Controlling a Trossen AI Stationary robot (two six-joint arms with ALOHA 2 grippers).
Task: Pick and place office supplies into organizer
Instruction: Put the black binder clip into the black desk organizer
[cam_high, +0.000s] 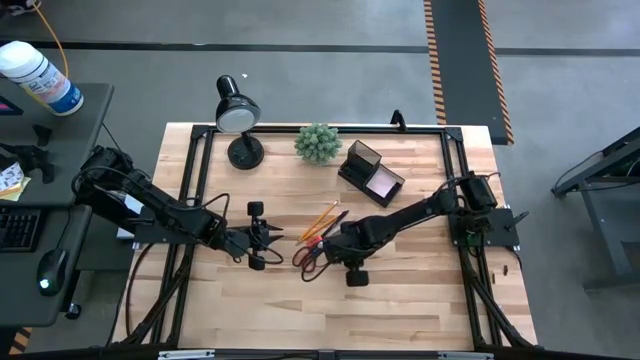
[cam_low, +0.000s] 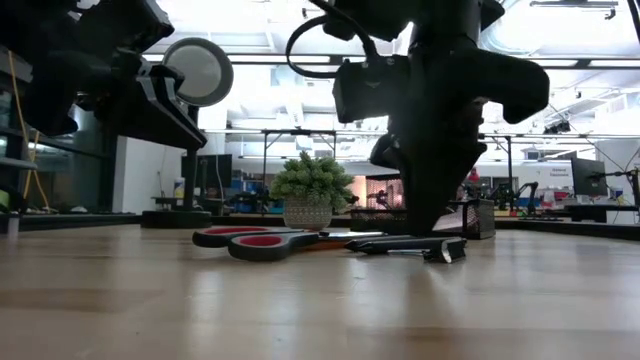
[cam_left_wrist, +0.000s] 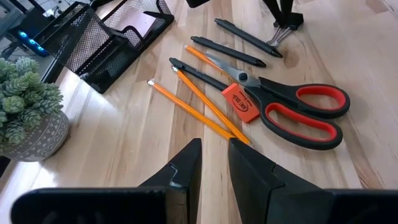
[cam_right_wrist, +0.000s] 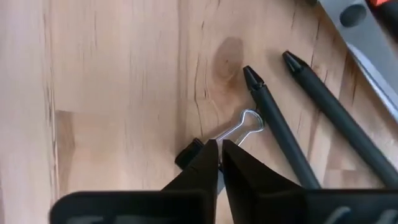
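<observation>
The supplies lie in a cluster at the table's middle: red-and-black-handled scissors (cam_left_wrist: 298, 112) (cam_high: 310, 255), two orange pencils (cam_left_wrist: 199, 102), dark pens (cam_left_wrist: 230, 53) and an orange eraser (cam_left_wrist: 240, 102). My right gripper (cam_right_wrist: 219, 149) (cam_high: 345, 243) points down at the cluster's right end, shut just above a small black binder clip (cam_right_wrist: 186, 152). My left gripper (cam_left_wrist: 214, 146) (cam_high: 272, 236) hovers just left of the pencil ends, slightly open and holding nothing. The dark mesh organizer (cam_high: 365, 165) stands near the far edge with a pink pad (cam_high: 382, 183) in its tray. My right gripper hovers empty over the binder clip, fingers pointing down. The closed fingertips (cam_right_wrist: 208, 155) are over the clip where its silver wire handle (cam_right_wrist: 245, 121) meets the black body. The handle sticks out past the fingers toward the pens. The clip seems to rest on the table.
A green plant ball in a pot (cam_high: 318, 142) and a black desk lamp (cam_high: 238, 115) stand along the far edge, left of the organizer. Bare wood (cam_high: 400, 290) stretches along the near side. A black frame (cam_high: 200, 135) borders the tabletop.
</observation>
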